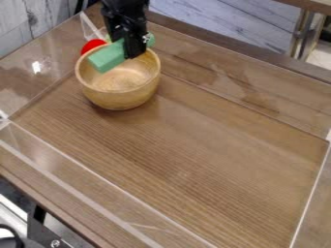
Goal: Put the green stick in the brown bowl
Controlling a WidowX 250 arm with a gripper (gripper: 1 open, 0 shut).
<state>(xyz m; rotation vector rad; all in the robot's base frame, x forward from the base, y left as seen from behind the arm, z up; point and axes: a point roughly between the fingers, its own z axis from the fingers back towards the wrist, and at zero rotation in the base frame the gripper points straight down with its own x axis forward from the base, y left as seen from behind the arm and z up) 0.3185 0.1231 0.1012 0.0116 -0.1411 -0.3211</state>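
Looking down from the one camera view, the gripper (131, 41) is seen pointing straight down with its jaws clamped on the green stick (108, 56). The stick is held tilted over the back rim of the brown bowl (119, 81), its long side slanting down to the left. The bowl's hollow lies right under it. No writing or labels can be read.

Your arm's gripper (127, 41) is all black: a blocky body narrowing to dark fingers (134, 44), details too dim to read.
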